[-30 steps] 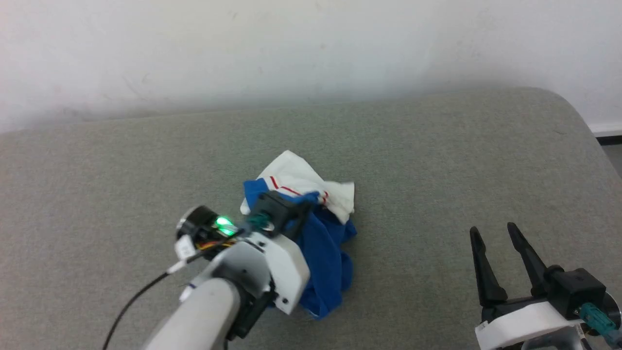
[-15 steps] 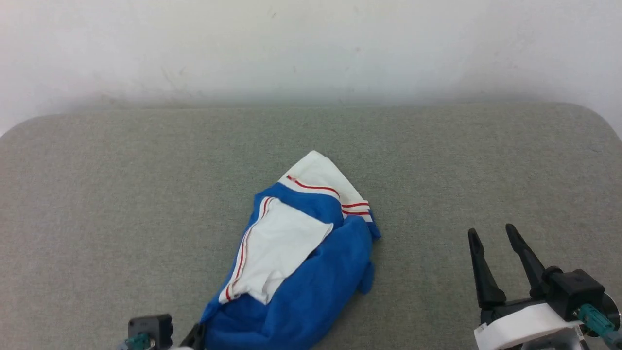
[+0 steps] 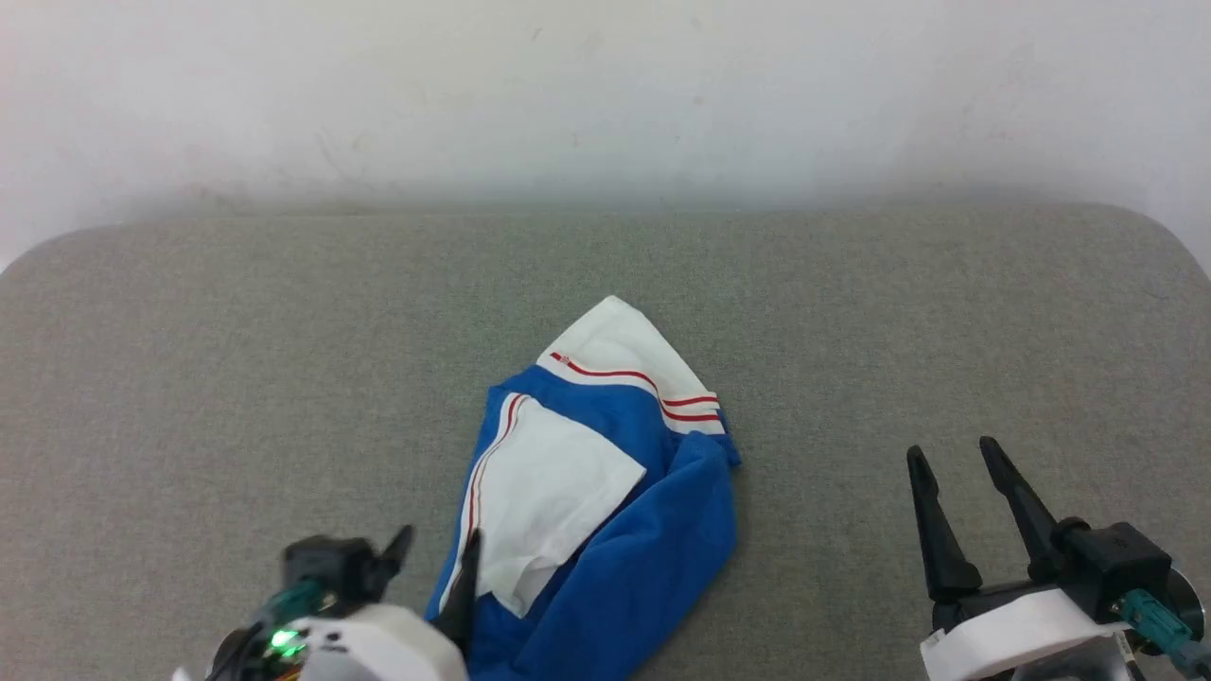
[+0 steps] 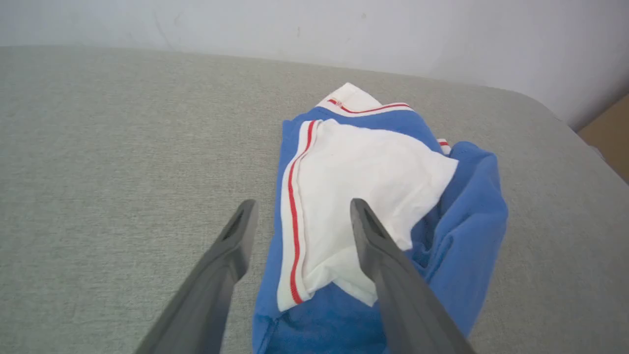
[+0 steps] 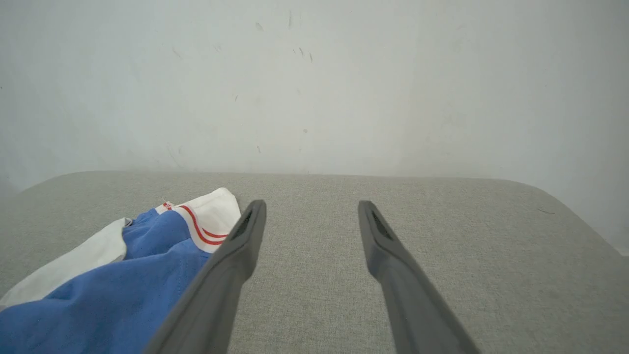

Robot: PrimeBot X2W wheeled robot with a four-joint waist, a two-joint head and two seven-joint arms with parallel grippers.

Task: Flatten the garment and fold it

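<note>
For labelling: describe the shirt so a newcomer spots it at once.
On the grey table against the white wall, look near the middle, by the left gripper. The shirt is a crumpled blue heap with red-striped white panels, the one colourful thing on grey.

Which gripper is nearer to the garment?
The left gripper: its fingers straddle the striped edge of the garment, while the right gripper hangs apart over the grey surface.

Garment [image 3: 615, 530] near end cut off at bottom edge; left end effector [image 3: 440, 541] hides its near-left edge.
</note>
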